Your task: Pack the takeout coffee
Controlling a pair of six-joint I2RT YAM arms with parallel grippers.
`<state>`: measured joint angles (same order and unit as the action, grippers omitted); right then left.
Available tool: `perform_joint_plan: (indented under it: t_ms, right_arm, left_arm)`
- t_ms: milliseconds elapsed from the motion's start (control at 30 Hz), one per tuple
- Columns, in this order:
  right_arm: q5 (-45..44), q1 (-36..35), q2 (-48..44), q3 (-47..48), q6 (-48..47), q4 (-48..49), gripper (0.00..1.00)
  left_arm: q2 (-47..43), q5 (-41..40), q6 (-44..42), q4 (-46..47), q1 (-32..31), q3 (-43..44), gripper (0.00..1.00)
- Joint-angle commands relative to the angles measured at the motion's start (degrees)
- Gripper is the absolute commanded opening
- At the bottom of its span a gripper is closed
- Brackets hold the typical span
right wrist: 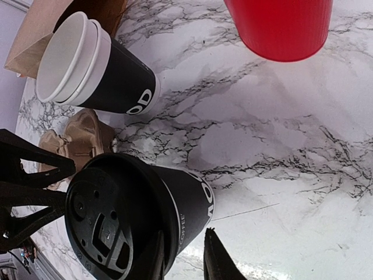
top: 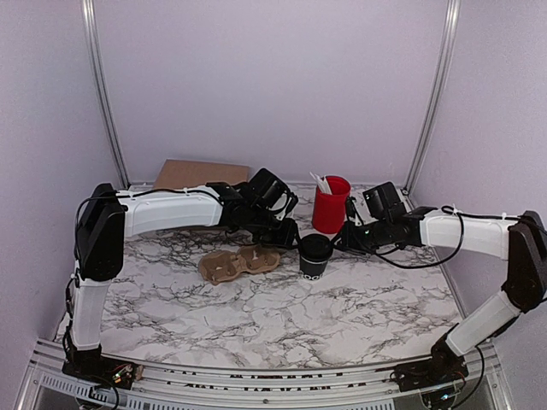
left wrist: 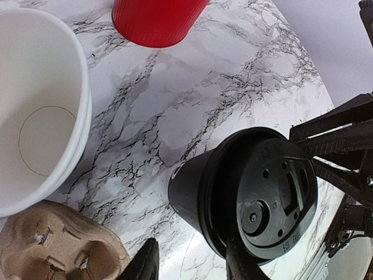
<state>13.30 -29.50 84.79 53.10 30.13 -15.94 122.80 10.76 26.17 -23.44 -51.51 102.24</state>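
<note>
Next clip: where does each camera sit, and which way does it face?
Top external: above and behind the arm bases, facing down over the marble table; both arms, left hand and right hand show.
Left wrist: on the left arm, facing the takeout coffee; its own fingers at the bottom edge.
Right wrist: on the right arm, facing that cup from the opposite side; own fingers at the bottom.
Shared: both wrist views show the coffee and the red cup.

Black coffee cup (top: 314, 256), white lettering; red cup (top: 330, 209); grey-veined white marble table (top: 256, 303).
</note>
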Motion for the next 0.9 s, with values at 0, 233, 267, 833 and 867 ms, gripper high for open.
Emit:
perform_joint_plan:
  t_ms: [0, 233, 267, 833, 867]
  right_arm:
    - [0.7, -2.5, 1.2, -3.0, 1.4, -3.9, 0.23]
    - [0.4, -3.6, 1.4, -3.5, 2.2, -3.3, 0.23]
    - [0.3, -3.7, 1.4, -3.4, 2.3, -3.3, 0.23]
    - [-2.4, -6.2, 4.5, -9.7, 4.4, -0.3, 0.22]
    - [-2.3, -6.3, 4.6, -10.2, 4.7, 0.1, 0.22]
  left_arm:
    - [3.6, -2.0, -0.6, -3.3, -0.3, 0.0, 0.4]
    - [4.3, -1.8, -1.2, -3.8, -0.3, -0.6, 0.4]
    - [4.4, -1.7, -1.3, -3.8, -0.3, -0.8, 0.4]
    - [5.7, -1.8, -2.9, -6.0, -0.8, -5.0, 0.36]
    - [5.8, -1.8, -2.9, -6.1, -0.8, -5.1, 0.36]
